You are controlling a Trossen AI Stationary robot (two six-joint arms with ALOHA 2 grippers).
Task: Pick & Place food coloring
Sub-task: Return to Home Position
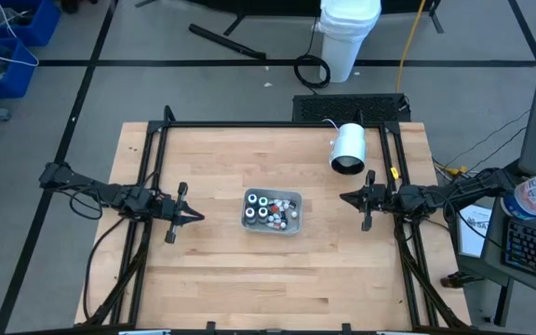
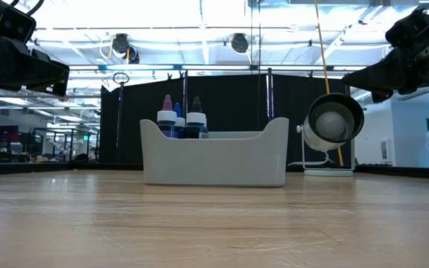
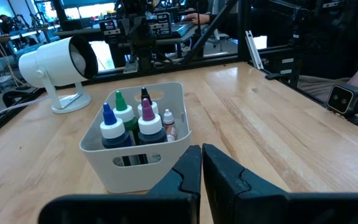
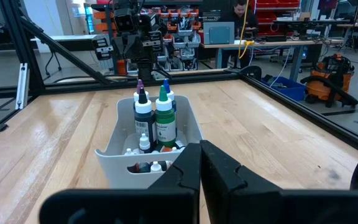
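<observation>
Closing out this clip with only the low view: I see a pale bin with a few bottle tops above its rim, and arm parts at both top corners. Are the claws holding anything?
Observer: No. The wrist views show the left claw and the right claw both shut, with nothing between the fingers.
Operator: Where are they relative to the bin?
Observer: In the high view the gray bin sits mid-table, with one claw on either side and neither touching it.
Operator: Is there anything below the rim?
Observer: Yes. Small white-capped bottles sit low inside, beside the tall bottles.
</observation>
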